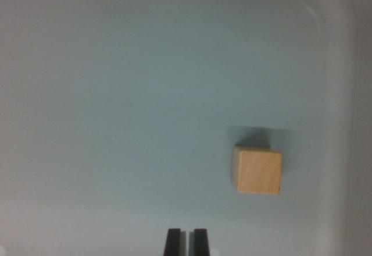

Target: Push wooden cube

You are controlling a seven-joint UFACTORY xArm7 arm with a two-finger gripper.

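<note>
Cube (257,171) sits on the pale table (116,93) at about 4 o'clock from frame centre, well apart from the pincer (186,241) at 6 o'clock. Pincer tips fully open, holding nothing. Risk: an off-centre contact would spin the cube instead of sliding it; a raised rim (331,35) lies near at 3 o'clock. Pincer body cut off by the frame; tip height above table unclear.

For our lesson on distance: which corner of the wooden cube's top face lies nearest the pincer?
The wooden cube's lower left corner in the wrist view; the other three sit farther from the pincer.
</note>
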